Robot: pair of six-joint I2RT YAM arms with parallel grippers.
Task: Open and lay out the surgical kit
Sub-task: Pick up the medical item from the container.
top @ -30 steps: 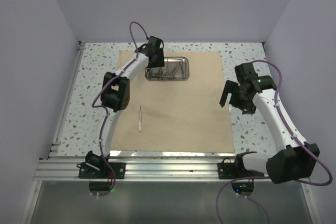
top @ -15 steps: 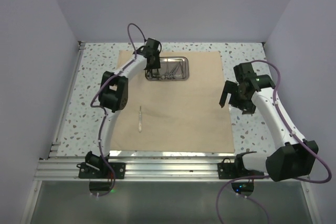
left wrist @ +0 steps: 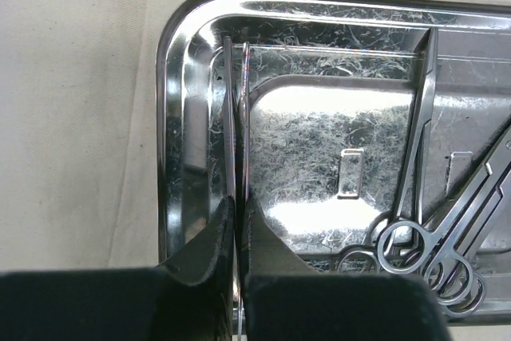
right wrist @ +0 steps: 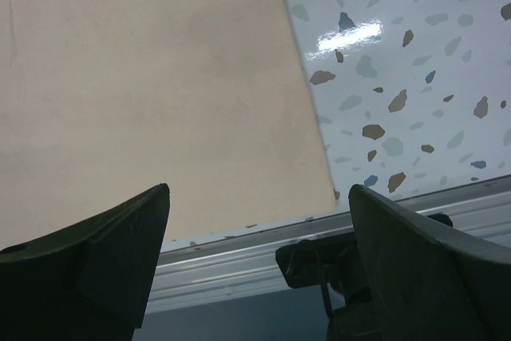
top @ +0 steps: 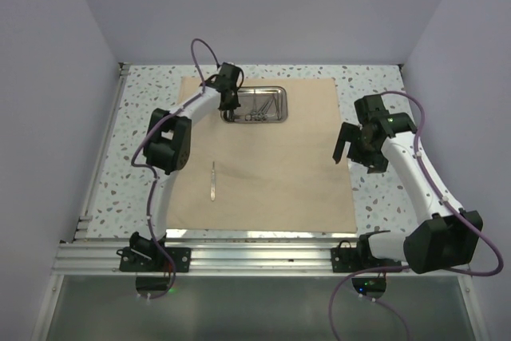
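The tan cloth wrap of the surgical kit lies spread flat on the table. At its far edge sits the shiny steel tray. My left gripper reaches into the tray's left end and is shut on thin silver tweezers lying along the tray's left wall. Ring-handled scissors lie in the tray's right part. One thin scalpel rests on the cloth, left of middle. My right gripper hovers open above the cloth's right edge, holding nothing.
The speckled tabletop shows around the cloth. An aluminium rail runs along the near edge with both arm bases on it. Plain walls close in the left, back and right sides.
My left gripper has closed on the tweezers in the tray and shifted slightly left. The right arm has stayed where it was.
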